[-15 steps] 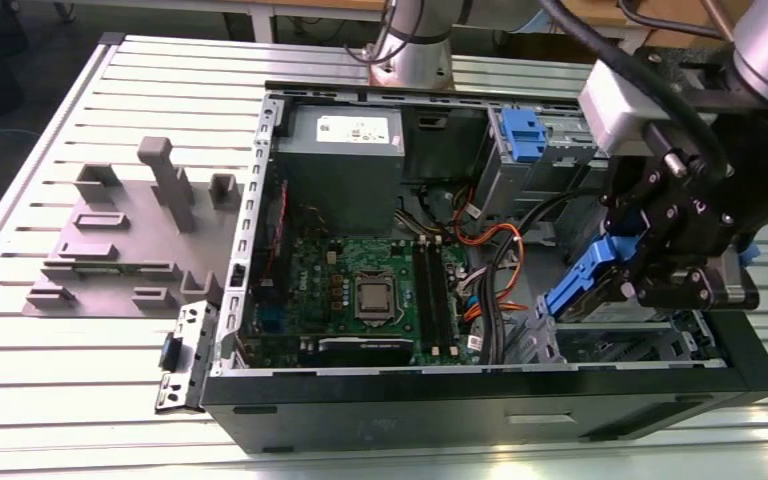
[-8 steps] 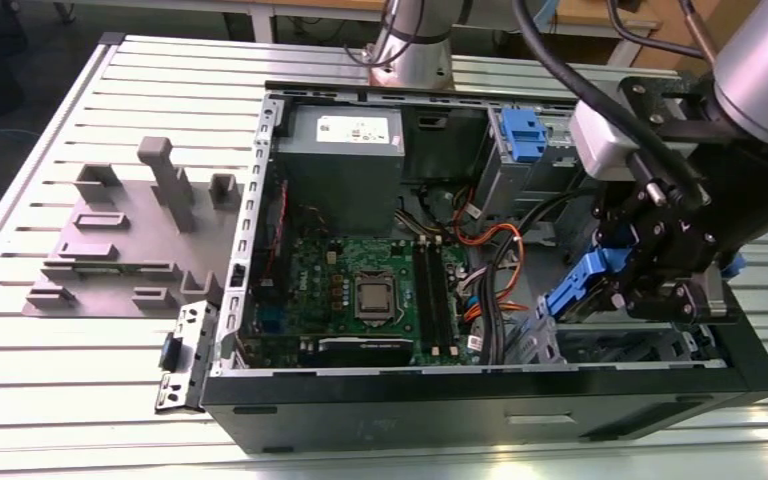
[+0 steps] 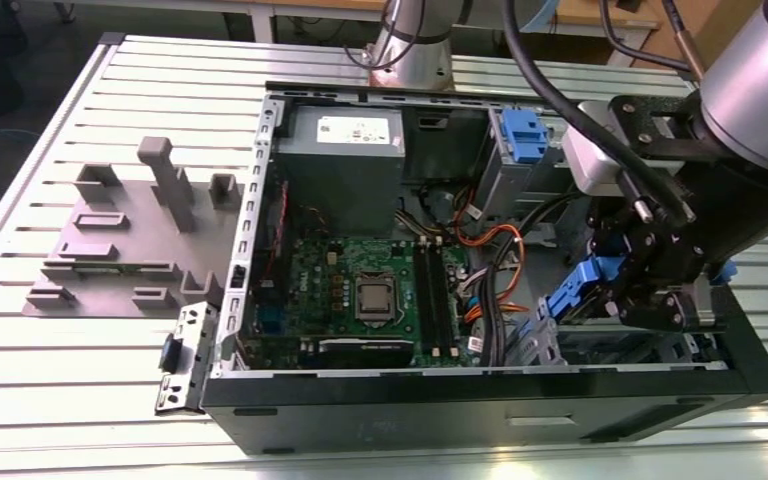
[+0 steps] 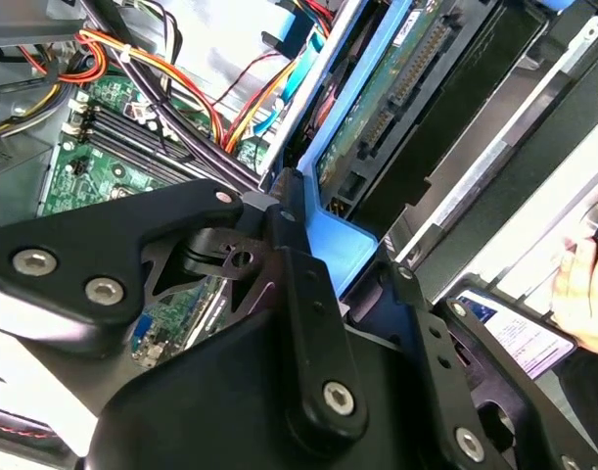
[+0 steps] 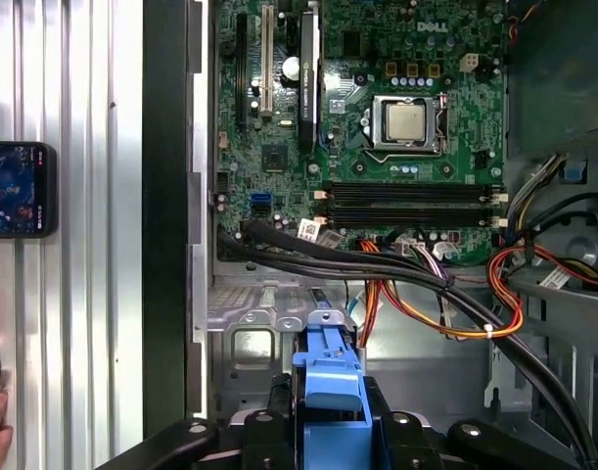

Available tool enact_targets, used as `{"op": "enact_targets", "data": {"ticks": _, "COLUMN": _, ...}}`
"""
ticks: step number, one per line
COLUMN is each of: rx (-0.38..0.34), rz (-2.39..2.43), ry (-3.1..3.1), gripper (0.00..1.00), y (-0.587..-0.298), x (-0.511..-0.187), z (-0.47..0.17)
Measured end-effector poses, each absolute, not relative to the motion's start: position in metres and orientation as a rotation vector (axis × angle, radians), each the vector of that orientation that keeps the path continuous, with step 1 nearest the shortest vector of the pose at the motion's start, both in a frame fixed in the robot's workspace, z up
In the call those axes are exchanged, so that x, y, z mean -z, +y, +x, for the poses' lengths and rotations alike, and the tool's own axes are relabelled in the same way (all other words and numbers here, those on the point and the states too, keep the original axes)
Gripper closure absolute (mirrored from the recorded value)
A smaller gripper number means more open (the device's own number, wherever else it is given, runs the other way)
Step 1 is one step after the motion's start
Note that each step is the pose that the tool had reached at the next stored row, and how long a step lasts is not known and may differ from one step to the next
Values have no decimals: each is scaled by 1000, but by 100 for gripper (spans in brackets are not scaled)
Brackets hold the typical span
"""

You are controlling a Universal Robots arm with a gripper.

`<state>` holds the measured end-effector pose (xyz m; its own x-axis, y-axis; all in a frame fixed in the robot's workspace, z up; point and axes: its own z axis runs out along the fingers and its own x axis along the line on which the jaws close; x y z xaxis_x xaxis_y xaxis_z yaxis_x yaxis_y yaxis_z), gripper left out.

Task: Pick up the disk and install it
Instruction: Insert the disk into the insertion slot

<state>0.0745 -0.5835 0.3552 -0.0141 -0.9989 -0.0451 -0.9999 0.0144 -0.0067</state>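
The Universal Robots arm point(image 3: 758, 90) reaches down from the exterior view's right, its black gripper point(image 3: 640, 298) clamped on the blue-railed disk point(image 3: 595, 290).

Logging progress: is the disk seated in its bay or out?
In its bay, apparently: the disk stands on edge, clamped in the gripper inside the computer case, its connector edge exposed in the second wrist view.

bright daylight, glare on table point(image 3: 64, 385)
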Motion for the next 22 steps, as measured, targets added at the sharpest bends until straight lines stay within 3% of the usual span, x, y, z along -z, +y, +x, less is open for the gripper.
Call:
{"op": "enact_targets", "data": {"ticks": 8, "rx": -42, "rz": -2179, "ry": 2210, "gripper": 62, "y": -584, "x": -354, "z": 75}}
{"op": "enact_targets", "data": {"ticks": 9, "rx": -42, "rz": -2179, "ry": 2210, "gripper": 56, "y": -584, "x": -354, "z": 75}}
{"op": "enact_targets", "data": {"ticks": 22, "rx": -42, "rz": -2179, "ry": 2211, "gripper": 56, "y": -584, "x": -362, "z": 75}}
